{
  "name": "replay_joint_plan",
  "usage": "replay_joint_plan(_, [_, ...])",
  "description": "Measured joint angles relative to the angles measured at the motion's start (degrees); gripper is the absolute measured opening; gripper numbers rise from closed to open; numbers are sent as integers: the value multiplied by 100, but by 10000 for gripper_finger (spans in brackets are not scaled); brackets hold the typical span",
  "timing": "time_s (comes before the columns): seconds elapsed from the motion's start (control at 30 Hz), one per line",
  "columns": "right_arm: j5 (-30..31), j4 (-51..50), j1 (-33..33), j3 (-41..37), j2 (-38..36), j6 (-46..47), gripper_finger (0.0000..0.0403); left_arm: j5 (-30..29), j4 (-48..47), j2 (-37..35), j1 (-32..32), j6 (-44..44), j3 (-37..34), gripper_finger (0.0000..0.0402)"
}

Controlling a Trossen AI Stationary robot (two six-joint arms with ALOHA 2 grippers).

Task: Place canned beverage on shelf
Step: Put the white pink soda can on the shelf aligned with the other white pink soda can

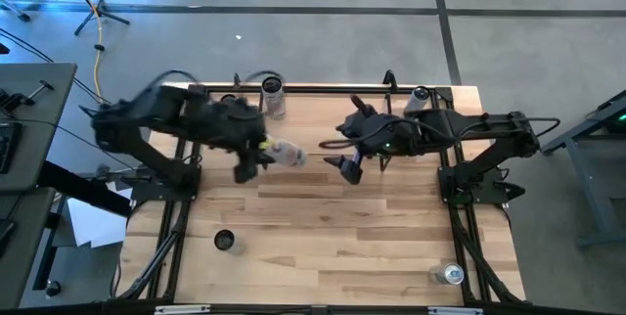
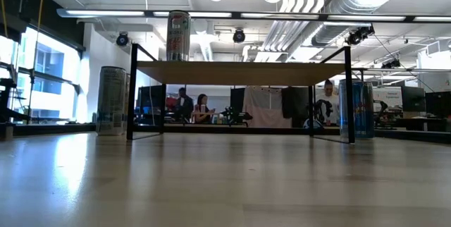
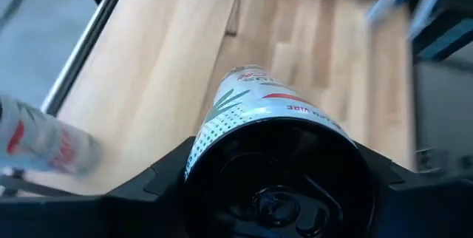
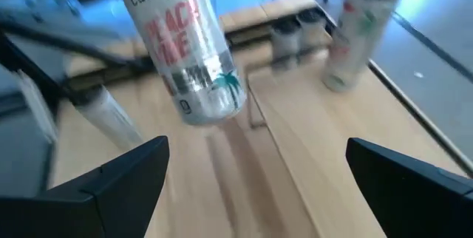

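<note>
Your left gripper [image 1: 256, 161] pinches a white can [image 1: 286, 154] above mid-desk [image 1: 323, 227], can tilted sideways; fingertips hidden under it. Right gripper [image 1: 350, 168] hangs just beside, jaws spread, holding nothing. Shelf [image 2: 239, 72] sits at the far edge with one can on top [image 2: 178, 36]. The held can's label reads Celsius Peach Vibe.
</note>
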Motion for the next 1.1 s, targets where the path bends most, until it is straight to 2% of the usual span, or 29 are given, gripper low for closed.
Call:
replay_joint_plan(0.17, [415, -1119, -169, -20, -144, -310, 398, -179, -581, 839, 171, 665, 322, 221])
replay_joint_plan(0.3, [424, -1192, -376, -20, -413, -876, 398, -350, -703, 1415, 375, 1275, 731, 222])
replay_joint_plan(0.4, [268, -1120, -640, -20, -644, -1311, 398, -420, -814, 1831, 629, 1502, 1099, 223])
replay_joint_plan(0.5, [-212, -1013, -1020, -20, -908, -1599, 398, -294, -1101, 2108, 898, 1503, 1545, 223])
replay_joint_plan(0.67, [-1018, -974, -1607, -20, -1260, -1540, 398, 555, -1069, 2173, 1303, 1561, 1977, 224])
replay_joint_plan(0.73, [-1203, -972, -1736, -20, -1338, -1386, 398, 659, -1076, 2118, 1437, 1596, 2006, 224])
replay_joint_plan(1.1, [-1010, -478, -1799, -24, -785, -870, 398, 1113, -1078, 2069, 2165, 1677, 1977, 225])
